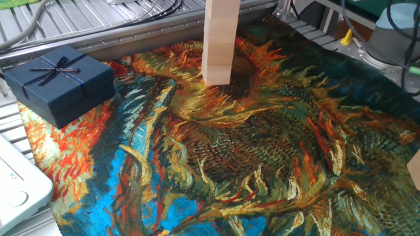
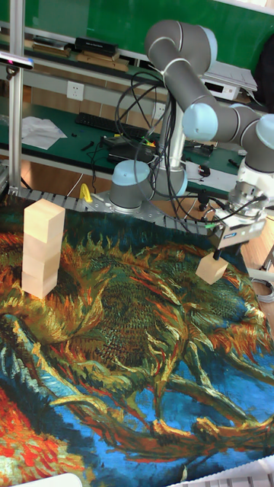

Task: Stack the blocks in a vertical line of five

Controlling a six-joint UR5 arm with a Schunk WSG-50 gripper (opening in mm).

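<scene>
Four pale wooden blocks stand stacked [image 2: 42, 251] on the painted cloth at the left of the tall fixed view. In the fixed view the same stack [image 1: 220, 46] rises out of the top of the frame. At the right of the tall view my gripper [image 2: 216, 257] is open above another block [image 2: 210, 269], which rests on the cloth, far from the stack. A pale block corner [image 1: 415, 167] shows at the right edge of the fixed view, where the gripper itself is out of frame.
A dark blue gift box [image 1: 59, 82] with a ribbon sits at the left of the cloth. A white device [image 1: 16, 187] lies at the lower left corner. The arm's base [image 2: 141, 183] and cables stand behind the cloth.
</scene>
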